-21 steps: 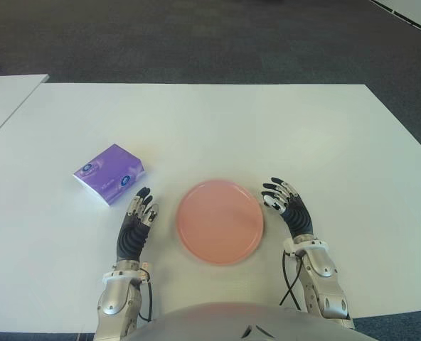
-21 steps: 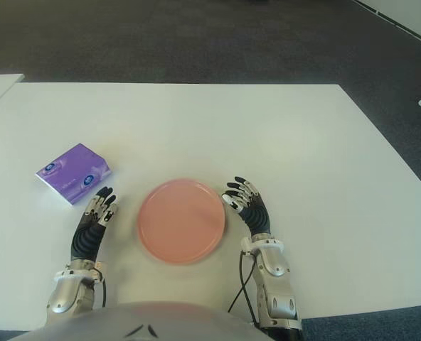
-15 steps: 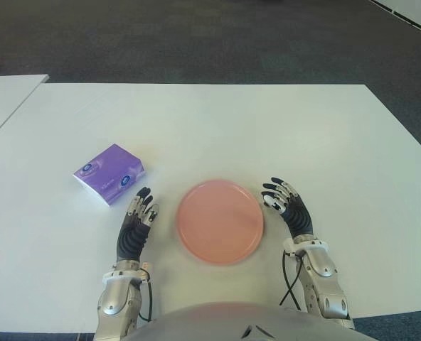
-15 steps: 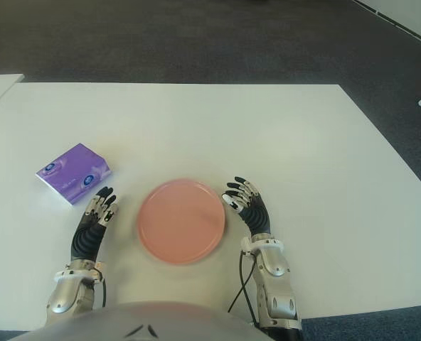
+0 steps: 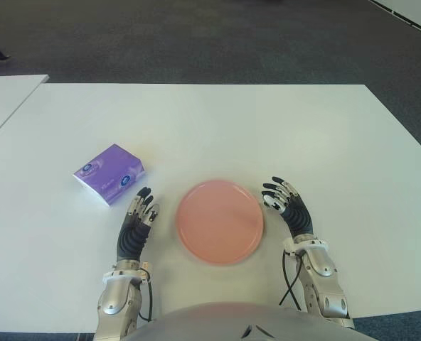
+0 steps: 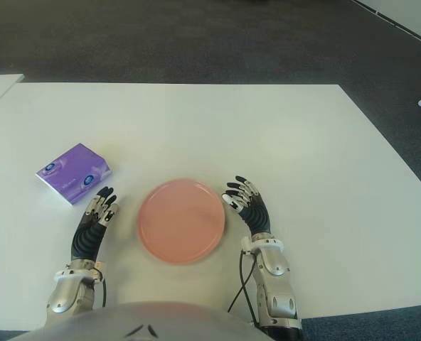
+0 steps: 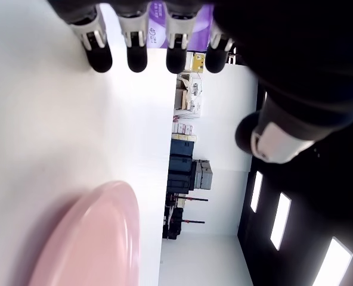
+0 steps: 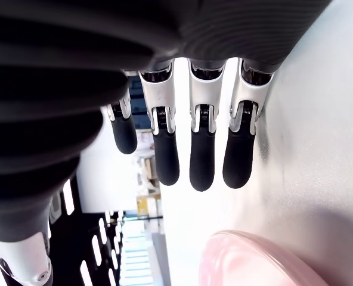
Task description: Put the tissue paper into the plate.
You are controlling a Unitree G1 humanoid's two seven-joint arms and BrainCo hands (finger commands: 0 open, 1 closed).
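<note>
Farthest to our left on the white table (image 5: 217,121) we see the tissue pack (image 5: 109,173), a purple packet lying flat with nothing touching it, its printed face up and one corner turned toward us. It is outside the plate, off to that plate's left and a little farther back on the table.

Just to the right of the pack and nearer to us is our left hand (image 5: 135,227). Its fingers (image 7: 136,55) are stretched out straight and slightly apart, holding nothing; in the left wrist view their tips point toward the purple packet just beyond them, with a gap between.

Next comes the pink plate (image 5: 219,222), round and shallow, sitting between the two hands with nothing in it.

On the plate's right side is our right hand (image 5: 289,209). Its fingers (image 8: 201,161) are also extended and spread, gripping nothing, and the plate's rim shows close beside them in the right wrist view.
</note>
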